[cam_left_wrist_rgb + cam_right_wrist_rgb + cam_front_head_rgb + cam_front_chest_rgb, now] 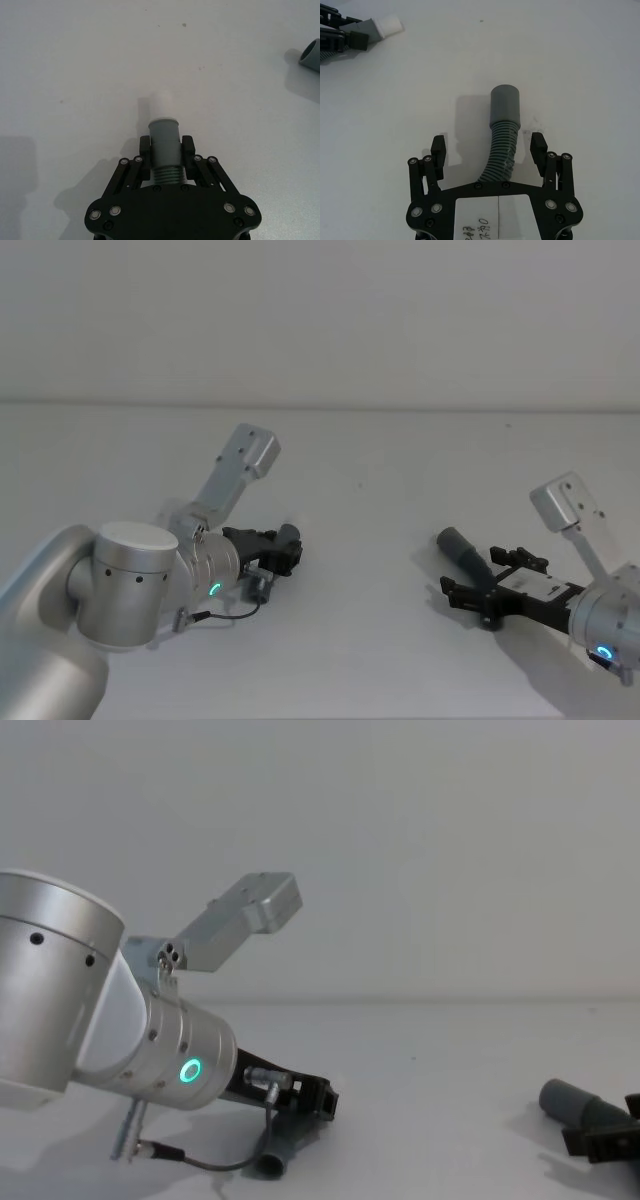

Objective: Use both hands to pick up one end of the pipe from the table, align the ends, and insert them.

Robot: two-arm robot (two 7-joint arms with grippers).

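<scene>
- the left gripper (166,145) is clamped tight on the spigot cuff (164,134), one finger pressed on each side, with the ribbed bit running back between the fingers
- the white tip (161,102) pokes out past those fingers, pointing away from the gripper over the table (70,75)
- in the chest view the rest of that short pipe piece (283,1145) droops from the gripper down to the table
- all of that sits well apart from the socket cuff (505,104), off to its left from the robot's side
- the right gripper (487,145) is spread wide, straddling the ribbed hose (500,155) just behind the socket cuff
- there's a clear gap on both sides of the hose, so neither finger is touching it
- the socket cuff itself is down on the table, with its mouth facing away from the right gripper
- the hose curves back from the socket cuff and goes under the right gripper's palm
</scene>
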